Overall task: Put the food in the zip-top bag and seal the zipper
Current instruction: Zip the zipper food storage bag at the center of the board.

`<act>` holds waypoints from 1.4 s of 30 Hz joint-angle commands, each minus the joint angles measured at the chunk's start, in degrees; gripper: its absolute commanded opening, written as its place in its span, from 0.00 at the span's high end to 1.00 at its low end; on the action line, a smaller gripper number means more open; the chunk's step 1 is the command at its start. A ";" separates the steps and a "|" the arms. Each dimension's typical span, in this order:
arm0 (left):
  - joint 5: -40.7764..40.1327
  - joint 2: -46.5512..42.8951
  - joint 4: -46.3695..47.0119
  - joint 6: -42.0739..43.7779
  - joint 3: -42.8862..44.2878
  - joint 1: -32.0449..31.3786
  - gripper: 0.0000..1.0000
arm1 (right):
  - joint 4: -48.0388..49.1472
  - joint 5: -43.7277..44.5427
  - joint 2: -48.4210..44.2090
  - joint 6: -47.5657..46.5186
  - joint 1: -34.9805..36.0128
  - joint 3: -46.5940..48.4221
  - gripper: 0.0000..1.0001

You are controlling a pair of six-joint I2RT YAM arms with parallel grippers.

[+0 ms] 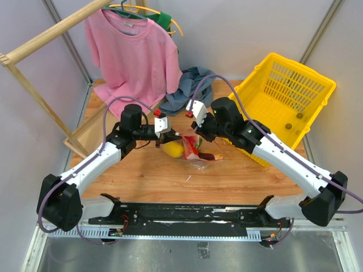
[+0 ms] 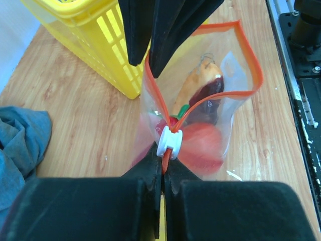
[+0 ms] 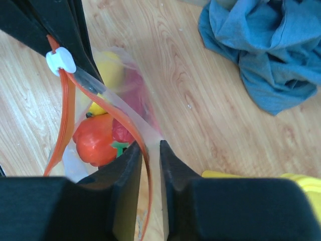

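Left gripper (image 2: 161, 169): my jaws here are pressed together on the zipper (image 2: 250, 55). They pinch the orange-red strip right under the white slider (image 2: 168, 142), which sits touching my fingertips.
Right gripper (image 3: 148, 150): my jaws here are slightly open around the far end of the same strip, with the thin orange line and a fold of clear plastic running up between the two fingers.
Zip-top bag (image 1: 199, 153): it sits between my two grippers near the middle of the table (image 1: 142, 170), with one end of its mouth edge in the left grip.
Mouth: beyond the slider the two sides of the strip bow apart into an open loop, so that stretch is unsealed.
Food: it lies inside the bag, below the strip and clear of both sets of jaws. The red pepper-like piece (image 2: 200, 150) is just beside the slider, the dark elongated piece (image 2: 210, 93) is deeper in, and the yellow fruit (image 3: 111, 70) shows through the plastic.
Around: the yellow basket (image 1: 295, 65) stands close behind my right arm. The blue cloth (image 3: 271, 50) lies on the wood, apart from the bag.
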 commanded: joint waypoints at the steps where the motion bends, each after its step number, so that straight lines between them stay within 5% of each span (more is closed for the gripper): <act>1: 0.53 -4.37 -2.20 -0.76 1.58 0.20 1.00 | 2.34 -6.09 -4.23 -2.23 0.21 -0.91 0.71; 7: -1.97 -6.57 -3.18 -2.98 1.45 -0.22 1.00 | 9.77 -18.31 -8.86 -5.10 0.80 -5.23 0.44; 14: -4.84 -6.11 -9.13 -0.44 3.81 -2.77 1.00 | 16.19 -23.51 -6.88 -8.81 2.96 -5.65 0.41; 21: -6.33 -7.20 -10.27 0.24 3.80 -3.62 1.00 | 16.46 -25.36 -2.85 -9.40 3.16 -3.58 0.50; 30: -6.10 -7.12 -10.62 -0.03 4.15 -3.88 1.00 | 18.58 -27.34 -1.05 -8.04 3.22 -3.70 0.75; 38: -6.03 -7.15 -10.87 -0.12 4.50 -3.88 1.00 | 18.43 -27.10 0.08 -7.79 3.20 -3.83 0.80; 42: -6.39 -7.25 -10.87 -0.06 4.50 -3.88 1.00 | 17.70 -25.89 0.40 -7.85 3.20 -3.63 0.98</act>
